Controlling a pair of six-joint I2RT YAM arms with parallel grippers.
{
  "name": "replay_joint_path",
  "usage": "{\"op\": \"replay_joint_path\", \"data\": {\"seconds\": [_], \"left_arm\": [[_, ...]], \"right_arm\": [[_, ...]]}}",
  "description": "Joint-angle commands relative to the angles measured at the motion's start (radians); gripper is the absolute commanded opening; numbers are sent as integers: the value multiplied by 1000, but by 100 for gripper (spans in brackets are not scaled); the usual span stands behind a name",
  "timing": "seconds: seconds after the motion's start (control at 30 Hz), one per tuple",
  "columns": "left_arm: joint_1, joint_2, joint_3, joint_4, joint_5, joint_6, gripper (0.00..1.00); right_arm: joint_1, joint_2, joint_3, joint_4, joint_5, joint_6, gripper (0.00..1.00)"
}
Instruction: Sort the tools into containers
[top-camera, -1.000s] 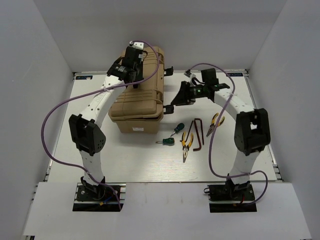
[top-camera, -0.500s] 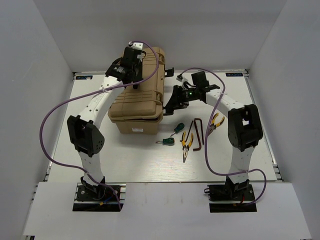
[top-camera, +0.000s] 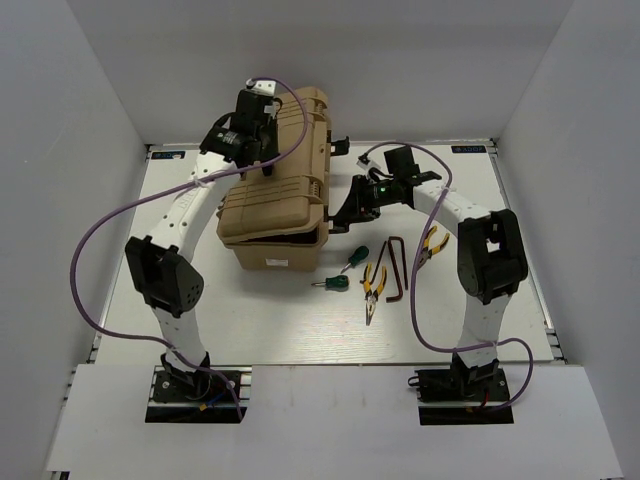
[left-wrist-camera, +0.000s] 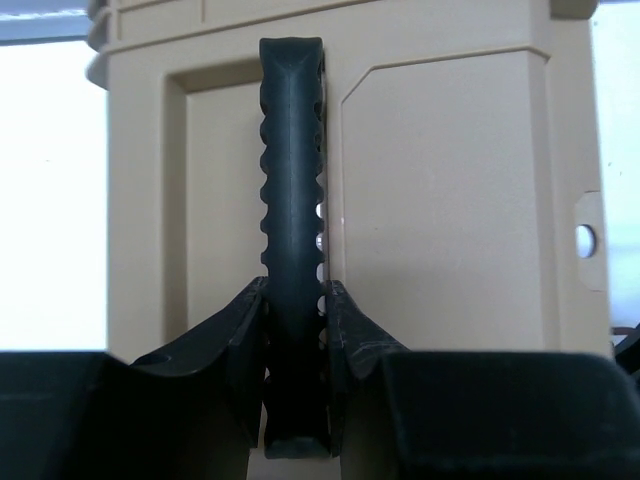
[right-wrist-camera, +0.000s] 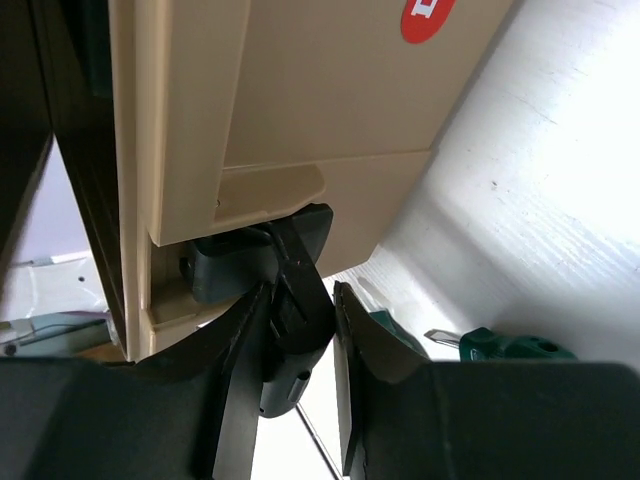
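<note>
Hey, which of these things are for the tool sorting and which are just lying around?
For the job: two pliers, two screwdrivers, three hex keys, tan case with black handle and latch.
Just there: purple cables, white table.

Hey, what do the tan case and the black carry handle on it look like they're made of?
The tan case is likely moulded hard plastic, matte, with crisp stepped panels and ribs. The black handle is probably moulded plastic or hard rubber, with a dull sheen and scalloped finger ridges; the look alone cannot settle which.
</note>
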Motion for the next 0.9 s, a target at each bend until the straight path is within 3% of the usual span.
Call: {"op": "replay_joint_path", "data": {"seconds": [0.0, 0.47, 0.7, 0.8, 0.87], "left_arm": [[41, -217, 83, 141, -71, 18, 0], [227, -499, -345, 259, -244, 38, 0], [294, -518, -434, 268, -255, 29, 0], [328, -518, -448, 268, -255, 18, 8], [354, -518, -448, 254, -283, 18, 8]], "right_arm": [[-4, -52, -13, 9, -12, -114, 0], [-56, -89, -32, -17, -6, -134, 0], [-78, -109, -48, -8, 14, -138, 0], [-93, -112, -58, -3, 19, -137, 0], [-104, -110, -61, 0, 22, -134, 0]]}}
